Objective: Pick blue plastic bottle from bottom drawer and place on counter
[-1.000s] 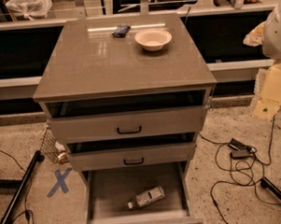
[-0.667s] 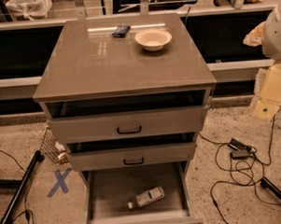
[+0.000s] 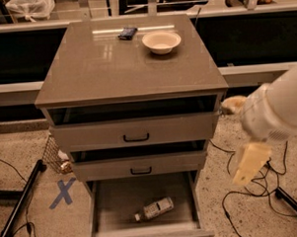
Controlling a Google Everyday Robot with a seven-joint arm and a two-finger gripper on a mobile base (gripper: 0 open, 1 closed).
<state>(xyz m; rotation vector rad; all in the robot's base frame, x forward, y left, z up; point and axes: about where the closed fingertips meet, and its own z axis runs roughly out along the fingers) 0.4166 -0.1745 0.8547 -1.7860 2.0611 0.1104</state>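
A small clear plastic water bottle with a white cap and pale label (image 3: 155,208) lies on its side on the flat grey floor of the lowest grey drawer (image 3: 112,201), which is pulled well out of the cabinet; the bottle sits right of the floor's middle, cap toward the left and nearer the front, touching neither side wall. The two grey upper drawers (image 3: 90,135) above it each carry a black handle and show a dark gap along the top; the top one juts out a little past the middle one.

The glossy grey-brown desk (image 3: 116,67) forming the cabinet's top holds a round white bowl (image 3: 161,41) near its far right; just left of the bowl, apart from it, lies a small flat dark blue packet (image 3: 127,33).

The robot's white arm comes in from the right edge; its pale cream gripper (image 3: 249,164) hangs in the air right of the cabinet, level with the middle drawer, well apart from the bottle and touching nothing; the gripper is spread wide.

On the speckled floor a blue tape cross (image 3: 63,192) lies left of the cabinet, a wire basket (image 3: 54,155) stands against its left side, and black cables (image 3: 231,206) trail on the right.
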